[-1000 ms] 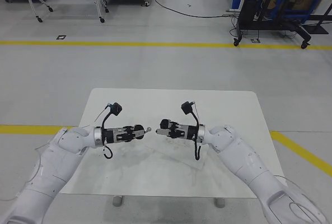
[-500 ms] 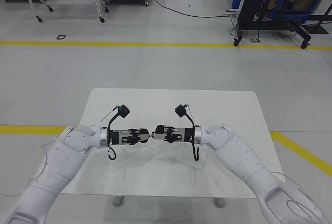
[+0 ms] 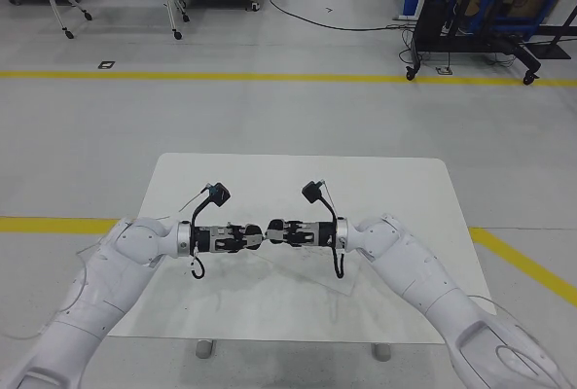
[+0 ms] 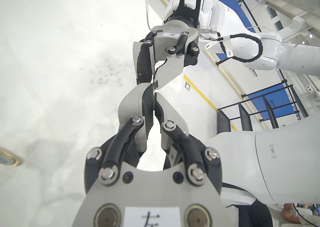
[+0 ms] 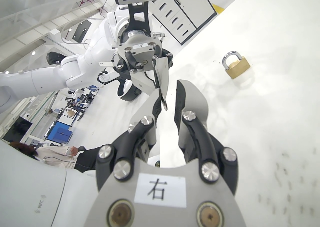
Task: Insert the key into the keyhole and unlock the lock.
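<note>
Meeting tip to tip above the table [image 3: 366, 185]: left gripper [image 4: 153, 94] clamped on a thin dark sliver, apparently the key [image 5: 163, 101], mostly buried between its pads. Right gripper [image 5: 170, 87] parted, with the sliver poking into its gap beside one pad; contact unclear. Brass padlock [image 5: 236, 64] lies on the table, well apart from both grippers, keyhole not visible. Brass object [image 4: 7, 159] cut off at frame edge, unidentifiable.

You're looking at glossy white arms [image 3: 414, 267], black cameras [image 3: 217, 194] at twelve o'clock of each wrist, black cables [image 3: 339, 265] looping at six. Both left gripper [image 4: 153, 92] and right gripper [image 5: 171, 90] show grey fingers [image 4: 130, 102], black pads [image 4: 147, 110], silver screws [image 4: 133, 120] and white character labels [image 5: 160, 190].
</note>
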`<action>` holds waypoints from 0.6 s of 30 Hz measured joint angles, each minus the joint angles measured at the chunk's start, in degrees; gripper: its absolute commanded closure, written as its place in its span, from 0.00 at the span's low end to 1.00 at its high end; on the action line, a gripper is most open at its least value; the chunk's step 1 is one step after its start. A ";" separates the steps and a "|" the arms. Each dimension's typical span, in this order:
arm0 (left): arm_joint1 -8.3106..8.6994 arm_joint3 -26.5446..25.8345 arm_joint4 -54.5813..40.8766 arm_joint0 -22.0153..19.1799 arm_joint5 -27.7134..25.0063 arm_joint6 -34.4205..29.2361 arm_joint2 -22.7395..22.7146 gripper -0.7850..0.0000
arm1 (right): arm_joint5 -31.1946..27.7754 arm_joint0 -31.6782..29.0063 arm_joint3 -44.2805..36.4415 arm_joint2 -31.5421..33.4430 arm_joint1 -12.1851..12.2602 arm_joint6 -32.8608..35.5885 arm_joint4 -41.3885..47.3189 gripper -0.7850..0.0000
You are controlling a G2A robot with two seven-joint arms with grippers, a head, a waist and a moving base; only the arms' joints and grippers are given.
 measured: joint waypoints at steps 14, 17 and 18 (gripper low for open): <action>0.09 0.86 -1.70 0.43 0.33 1.32 -0.62 0.96 | -0.43 0.62 0.71 -0.81 -0.37 0.15 -1.68 1.00; 0.15 1.26 -2.64 0.48 0.34 1.22 -0.89 0.00 | -0.48 0.70 0.93 -0.74 -0.45 -0.42 -1.55 1.00; 0.17 1.40 -2.94 0.49 0.33 1.28 -1.02 0.00 | -0.60 0.69 1.02 -0.61 -0.45 -0.73 -1.37 1.00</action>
